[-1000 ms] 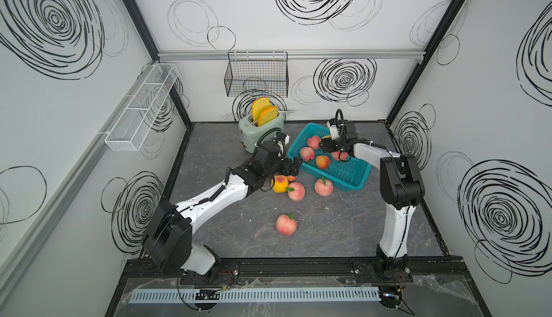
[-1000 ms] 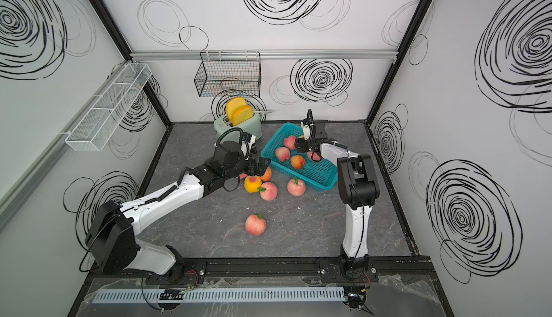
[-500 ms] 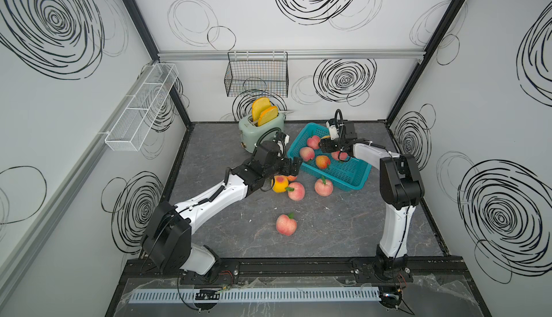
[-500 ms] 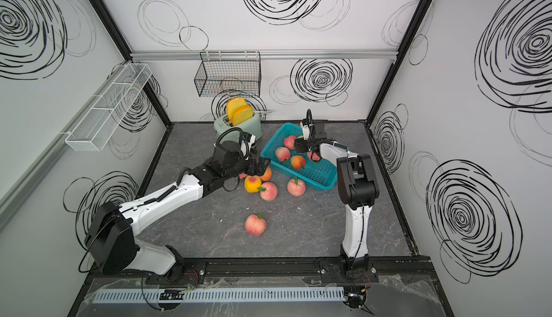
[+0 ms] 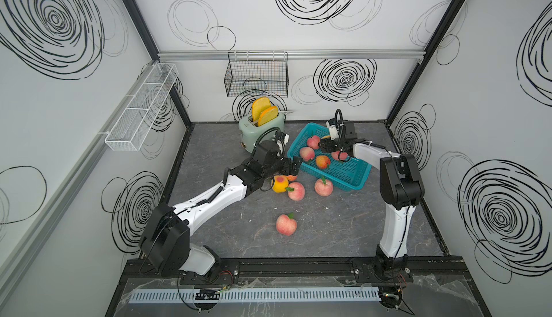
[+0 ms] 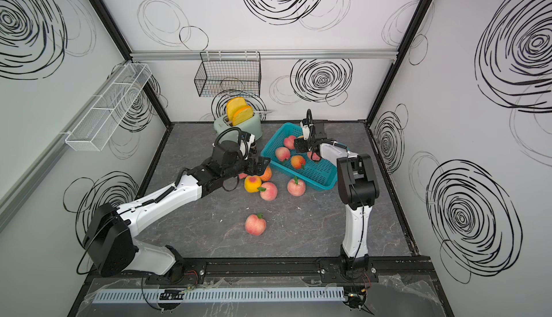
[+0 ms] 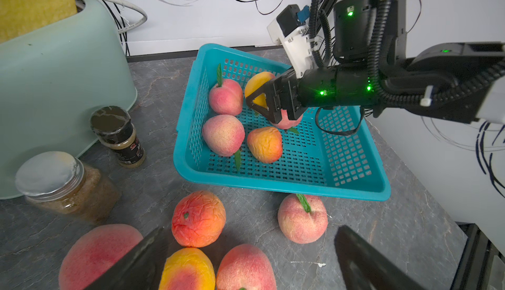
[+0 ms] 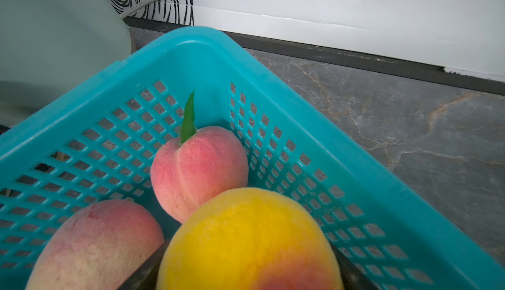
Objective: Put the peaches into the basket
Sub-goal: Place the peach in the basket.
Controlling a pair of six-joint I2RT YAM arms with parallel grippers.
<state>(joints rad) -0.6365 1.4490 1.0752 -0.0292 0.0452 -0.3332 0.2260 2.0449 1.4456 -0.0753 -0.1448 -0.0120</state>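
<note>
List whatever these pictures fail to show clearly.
Right gripper: right wrist view, the round yellow-orange toy peach hides its tips; grip unclear.
Pink toy peach in the teal perforated plastic basket: left wrist view, mostly behind that gripper.
Small dark-lidded spice jar: left wrist view, label too small to read.

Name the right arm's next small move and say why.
Probably open the right gripper fully to let go of the yellow peach. The peach sits between its fingers inside the rim of the basket, next to a pink peach lying there, so it should land inside.
</note>
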